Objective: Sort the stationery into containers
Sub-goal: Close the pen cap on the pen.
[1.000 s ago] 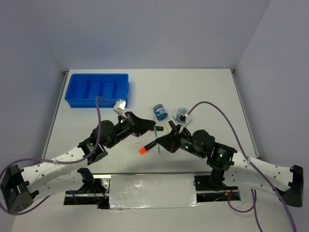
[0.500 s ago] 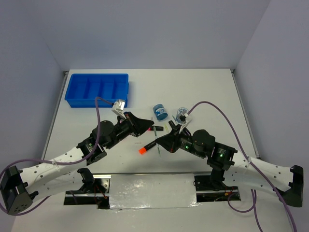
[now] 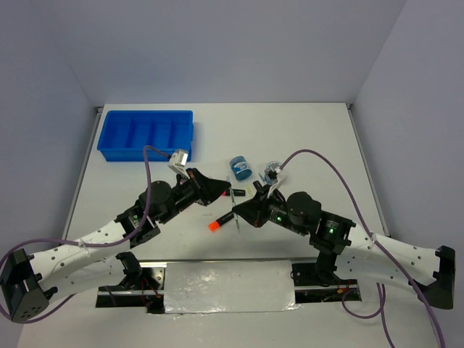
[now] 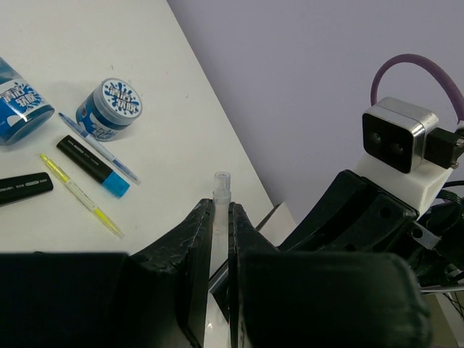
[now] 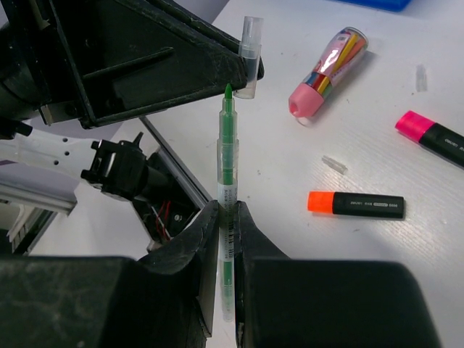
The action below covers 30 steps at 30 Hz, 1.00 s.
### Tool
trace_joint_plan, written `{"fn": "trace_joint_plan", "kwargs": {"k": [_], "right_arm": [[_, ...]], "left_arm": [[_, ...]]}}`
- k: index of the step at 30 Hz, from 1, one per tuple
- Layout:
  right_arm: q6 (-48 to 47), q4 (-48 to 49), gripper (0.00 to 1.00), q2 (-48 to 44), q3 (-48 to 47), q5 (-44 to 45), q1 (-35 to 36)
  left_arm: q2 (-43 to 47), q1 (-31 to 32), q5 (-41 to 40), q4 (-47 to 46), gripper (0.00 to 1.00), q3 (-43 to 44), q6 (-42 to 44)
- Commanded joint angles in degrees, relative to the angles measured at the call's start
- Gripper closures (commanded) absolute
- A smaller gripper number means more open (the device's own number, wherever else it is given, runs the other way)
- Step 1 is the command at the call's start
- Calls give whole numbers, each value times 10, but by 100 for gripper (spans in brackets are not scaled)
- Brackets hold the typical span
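My left gripper (image 4: 221,217) is shut on a clear pen cap (image 4: 221,190), held above the table. My right gripper (image 5: 227,214) is shut on a thin green pen (image 5: 228,163), whose tip points at that cap (image 5: 250,54) and almost touches it. In the top view the two grippers (image 3: 226,191) (image 3: 235,210) meet at the table's middle. An orange-ended marker (image 5: 355,204), a pink-ended marker (image 5: 431,134) and a pink tube (image 5: 326,65) lie on the table. Two blue jars (image 3: 239,168) (image 3: 272,172) stand behind. The blue tray (image 3: 145,134) is at the far left.
A blue-ended marker (image 4: 94,165), a thin yellow pen (image 4: 80,196) and a thin blue pen (image 4: 101,148) lie beside one jar (image 4: 118,105). A small clear piece (image 5: 333,164) lies near the orange marker. The table's near edge with its metal strip (image 3: 228,286) is just in front of the grippers.
My right gripper has edged up with the green pen. The left gripper has barely moved.
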State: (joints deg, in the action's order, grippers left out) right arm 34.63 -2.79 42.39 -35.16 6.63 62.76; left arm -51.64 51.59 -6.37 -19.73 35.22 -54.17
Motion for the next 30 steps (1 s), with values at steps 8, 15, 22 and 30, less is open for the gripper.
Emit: {"fn": "trace_joint_plan", "kwargs": {"k": [8,15,22,30], "right_arm": [[4,26,100,8,-3,-29,4],[9,25,100,13,-3,-15,4],[-4,17,100,35,-30,-6,4],[-6,16,100,44,-33,-1,4]], "left_arm": [[22,3,-28,-11,100,18,5],[26,3,-29,-4,100,26,11],[23,3,-24,-13,100,20,4],[27,3,-28,-8,100,16,6]]}}
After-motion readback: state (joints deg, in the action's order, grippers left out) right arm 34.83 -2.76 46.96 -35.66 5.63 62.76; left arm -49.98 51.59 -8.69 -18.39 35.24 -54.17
